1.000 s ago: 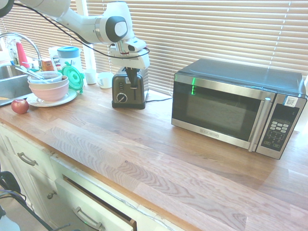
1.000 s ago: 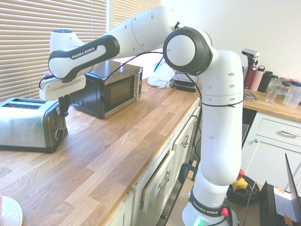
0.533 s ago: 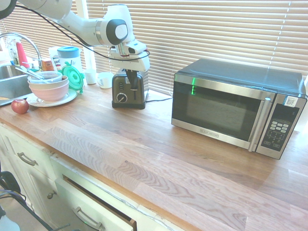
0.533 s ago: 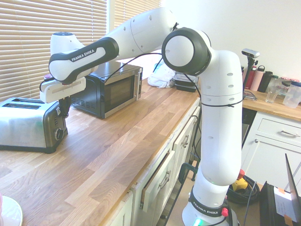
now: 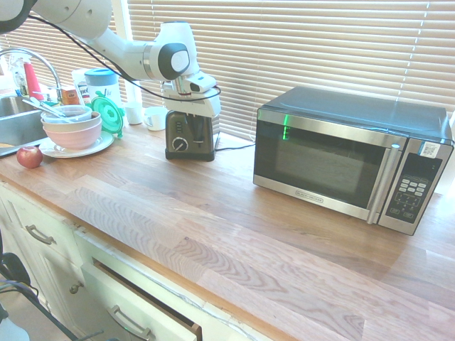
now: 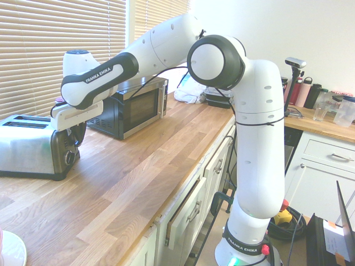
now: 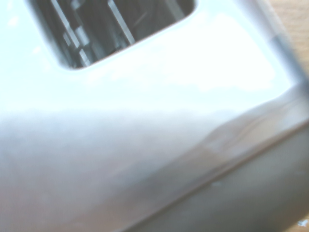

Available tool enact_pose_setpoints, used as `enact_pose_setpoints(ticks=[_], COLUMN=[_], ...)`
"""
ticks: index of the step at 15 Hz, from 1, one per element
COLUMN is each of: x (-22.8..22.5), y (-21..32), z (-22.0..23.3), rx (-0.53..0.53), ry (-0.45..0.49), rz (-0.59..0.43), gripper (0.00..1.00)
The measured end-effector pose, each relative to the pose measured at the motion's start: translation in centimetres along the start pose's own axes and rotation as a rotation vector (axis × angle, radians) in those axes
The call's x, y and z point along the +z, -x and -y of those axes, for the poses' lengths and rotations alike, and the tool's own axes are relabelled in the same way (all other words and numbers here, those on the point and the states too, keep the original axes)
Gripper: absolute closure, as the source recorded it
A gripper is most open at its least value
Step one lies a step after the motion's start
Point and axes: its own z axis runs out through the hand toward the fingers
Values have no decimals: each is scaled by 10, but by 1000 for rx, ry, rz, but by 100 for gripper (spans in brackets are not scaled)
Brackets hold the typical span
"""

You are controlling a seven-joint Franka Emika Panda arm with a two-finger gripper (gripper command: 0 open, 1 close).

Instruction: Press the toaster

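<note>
The small boxy toaster (image 5: 189, 133) of brushed steel, with black front panel and round dial, stands on the wooden desk (image 5: 234, 213) before the window blinds, at about 9 o'clock from the big steel-and-black microwave (image 5: 348, 158). The claw (image 6: 77, 134) of the white arm hangs low against the toaster's front panel. Its fingers are shut. The wrist view shows a toaster slot (image 7: 111, 26), blurred.

Open counter (image 5: 213, 213) is seen in front of the toaster (image 5: 190, 134); its sides are flanked by the microwave (image 5: 348, 160) and stacked bowls (image 5: 71, 128).
</note>
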Motion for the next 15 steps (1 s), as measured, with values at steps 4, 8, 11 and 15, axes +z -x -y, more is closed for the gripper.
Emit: enact_pose_setpoints(ticks=[4, 8, 11, 15], x=[10, 14, 14, 14], y=[-6, -6, -5, -4], z=[-10, -13, -14, -15], rx=[5, 7, 7, 7], ry=[4, -4, -8, -14], rz=[3, 3, 0, -5], gripper=[100, 100, 100, 100])
